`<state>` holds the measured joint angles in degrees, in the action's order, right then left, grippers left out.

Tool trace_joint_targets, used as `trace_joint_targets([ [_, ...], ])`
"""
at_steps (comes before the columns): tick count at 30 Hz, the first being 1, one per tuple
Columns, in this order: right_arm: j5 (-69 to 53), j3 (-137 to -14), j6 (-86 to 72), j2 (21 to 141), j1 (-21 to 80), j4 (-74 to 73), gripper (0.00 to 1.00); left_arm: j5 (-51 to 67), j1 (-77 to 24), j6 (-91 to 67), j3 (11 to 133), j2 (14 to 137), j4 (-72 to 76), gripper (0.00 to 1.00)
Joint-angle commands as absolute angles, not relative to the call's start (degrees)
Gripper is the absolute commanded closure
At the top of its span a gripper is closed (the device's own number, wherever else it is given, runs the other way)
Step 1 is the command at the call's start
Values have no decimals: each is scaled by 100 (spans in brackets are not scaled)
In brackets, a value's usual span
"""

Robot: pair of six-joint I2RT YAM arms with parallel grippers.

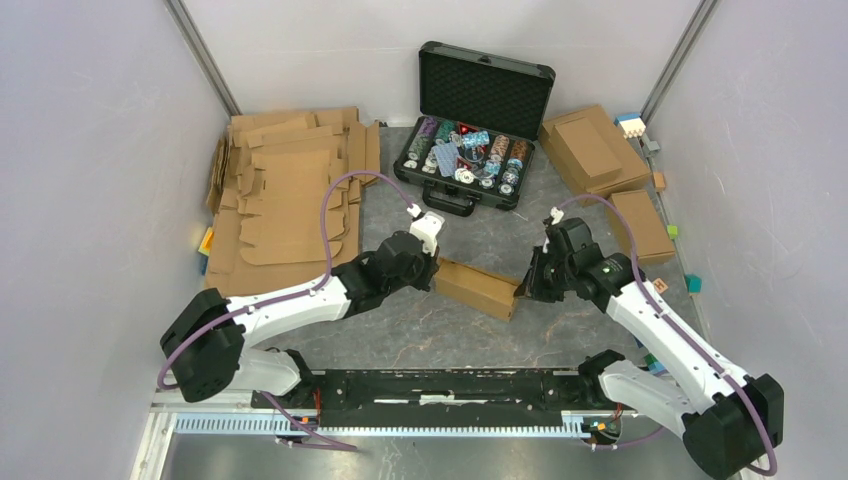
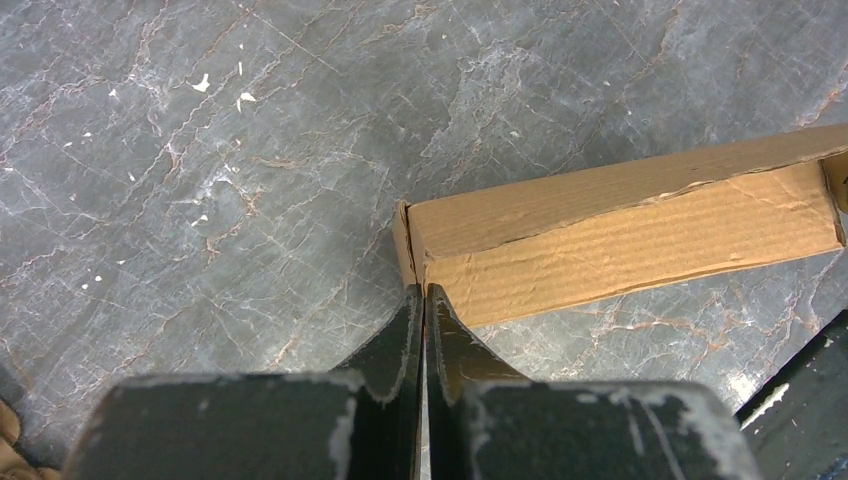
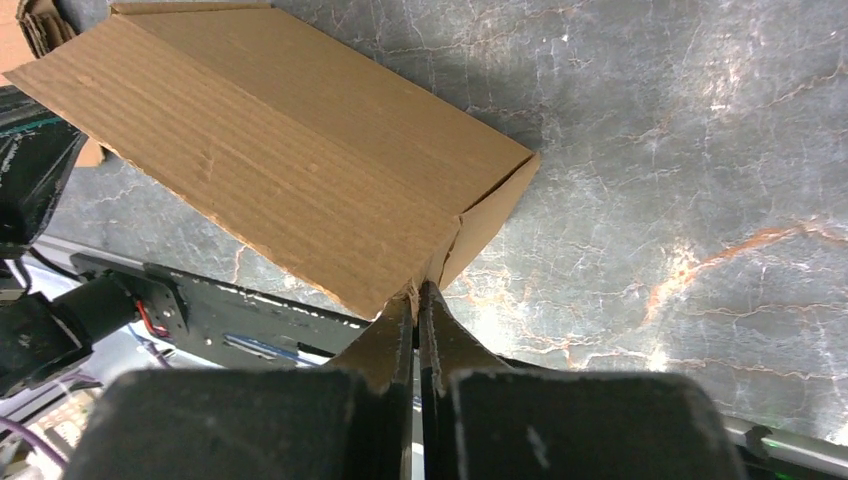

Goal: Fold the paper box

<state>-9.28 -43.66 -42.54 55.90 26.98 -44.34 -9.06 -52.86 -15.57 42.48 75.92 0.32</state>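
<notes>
where: paper box [image 1: 478, 288] on table [image 1: 400, 335], between both claws | done: body folded, long top panel still open; left: closing it, perhaps tucking ends | left gripper [image 2: 425, 298]: pressed together against one end; right gripper [image 3: 418, 295]: pressed together at opposite corner

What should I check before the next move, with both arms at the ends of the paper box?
1. Are the left fingers shut: ok, closed at the left end corner of the paper box.
2. Are the right fingers shut: ok, closed at its right end corner.
3. Cardboard pinched at either end: cannot tell; the tips meet right at the corners.
4. Top panel folded down: not yet, the box is still open along its long side.
5. End flaps fully tucked: cannot tell; a thin seam shows at the left end.
6. Clear of the black case and the stacked blanks: ok, apart from both.
</notes>
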Motion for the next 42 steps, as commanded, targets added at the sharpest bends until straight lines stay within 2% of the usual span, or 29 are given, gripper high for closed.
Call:
trace_joint_targets([
  [1, -1468, -4220, -4608, 5514, 2512, -4054, 100, -1005, -5391, -1285, 4366, 7717, -312, 97],
  [13, -2025, -3824, -4896, 5288, 2109, -3696, 100, -1296, -5567, -1195, 4463, 7823, -404, 97],
  [24, -1041, -3946, -4558, 5008, 2102, -4361, 99, -1288, -5590, -1239, 4459, 7815, -404, 97],
  [36, -611, -3431, -4549, 4602, 2220, -4162, 100, -1252, -5584, -1266, 4456, 7829, -370, 97],
  [42, -191, -3653, -4343, 4706, 2350, -4437, 100, -1252, -5589, -1266, 4447, 7807, -366, 97],
])
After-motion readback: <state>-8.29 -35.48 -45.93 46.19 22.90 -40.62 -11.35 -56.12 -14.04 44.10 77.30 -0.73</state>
